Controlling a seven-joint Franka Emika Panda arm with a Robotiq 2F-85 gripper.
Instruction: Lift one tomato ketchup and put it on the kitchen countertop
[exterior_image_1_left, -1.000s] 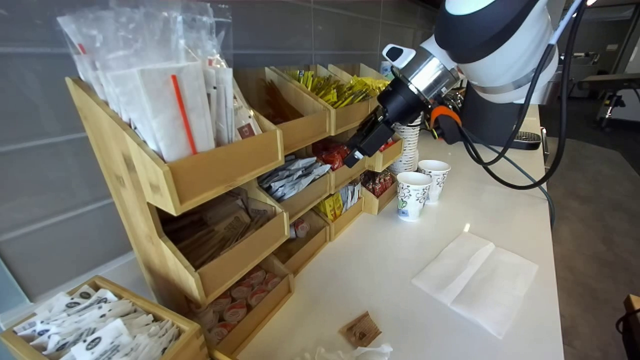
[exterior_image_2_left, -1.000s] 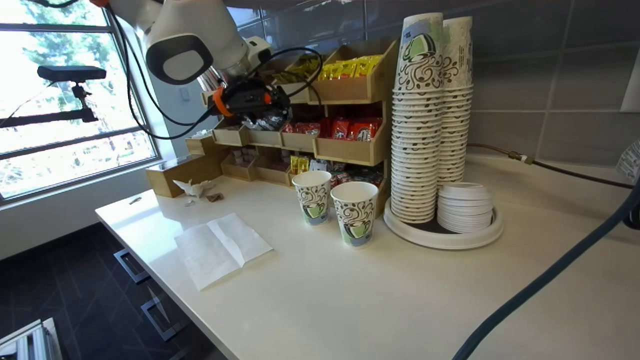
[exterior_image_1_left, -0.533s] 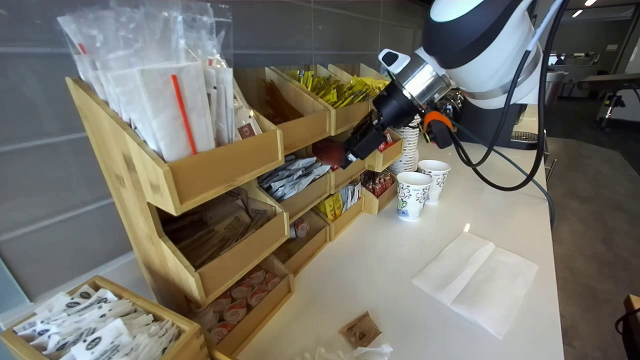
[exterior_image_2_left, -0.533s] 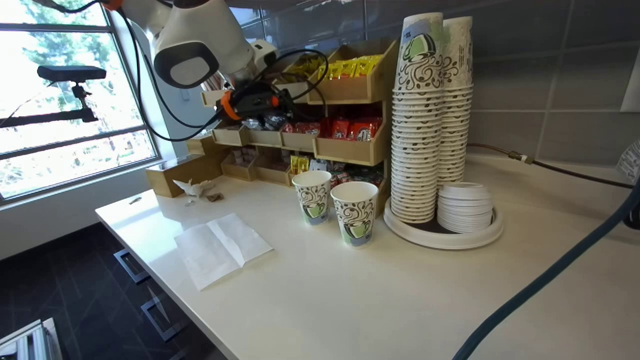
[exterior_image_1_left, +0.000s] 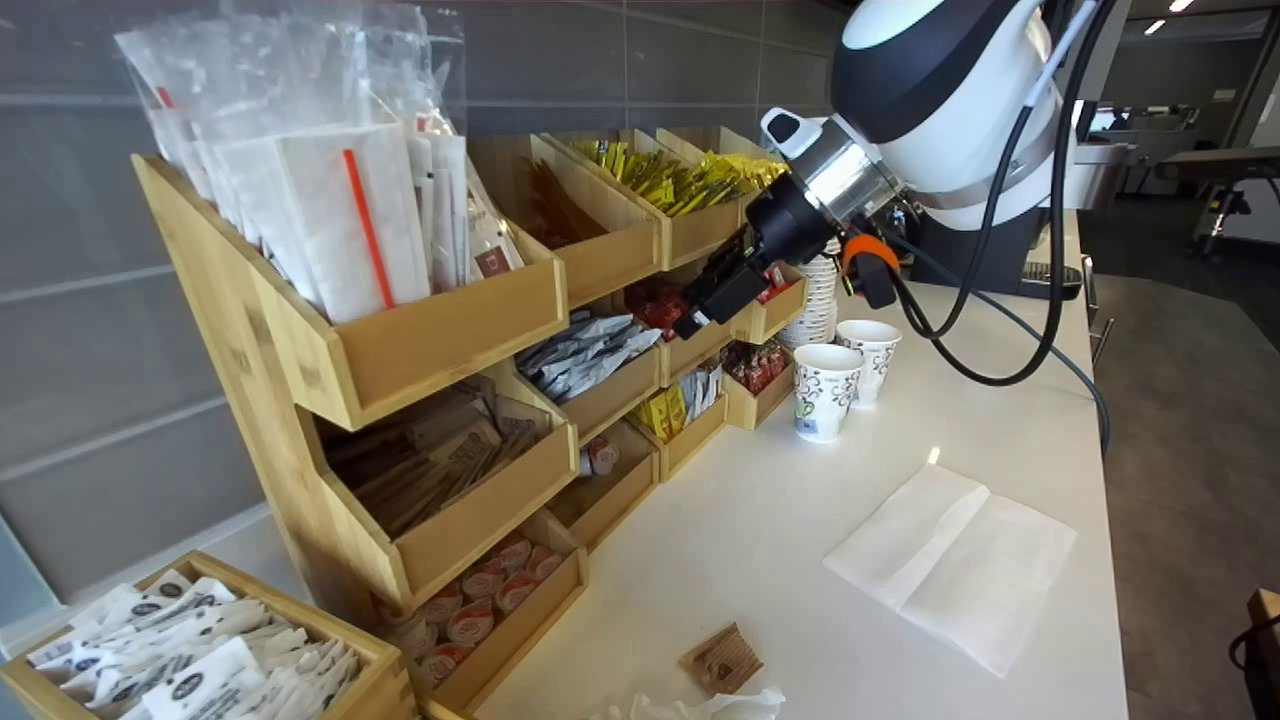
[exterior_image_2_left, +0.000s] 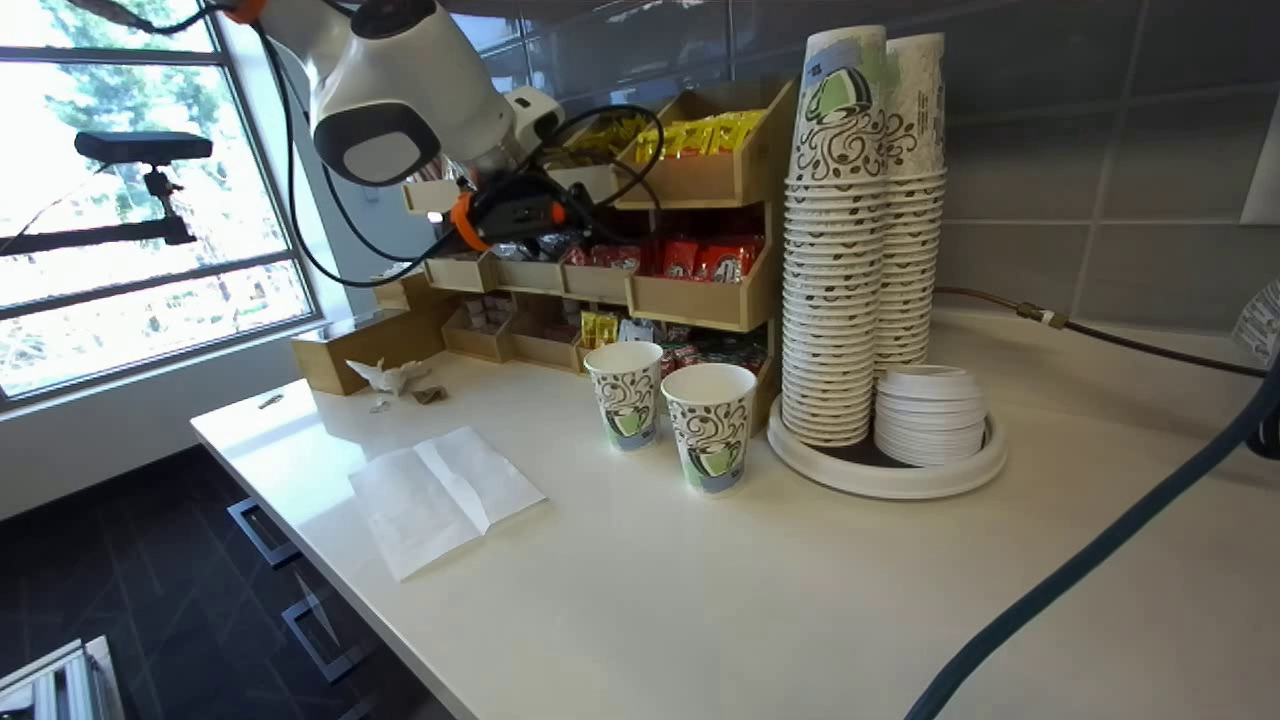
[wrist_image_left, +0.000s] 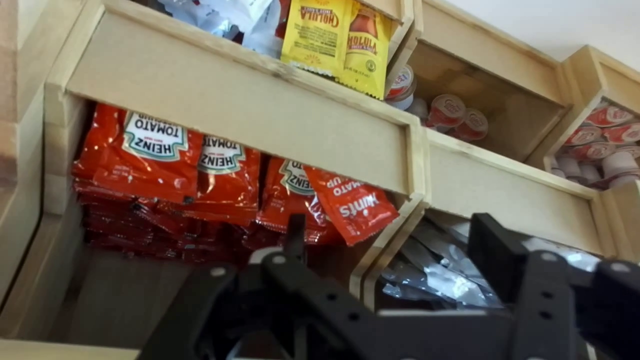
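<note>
White countertop (exterior_image_1_left: 780, 520); ketchup sachets (wrist_image_left: 227, 185) legible only in wrist view.

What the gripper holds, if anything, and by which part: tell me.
Nothing is held: the gripper is open, jaws apart, and the ketchup sachets lie in their bin.

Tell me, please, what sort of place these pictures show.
Probably a shared coffee corner, perhaps in an office: the rack holds single portions of ketchup and hot sauce, and cups stand beside it in tall stacks.
</note>
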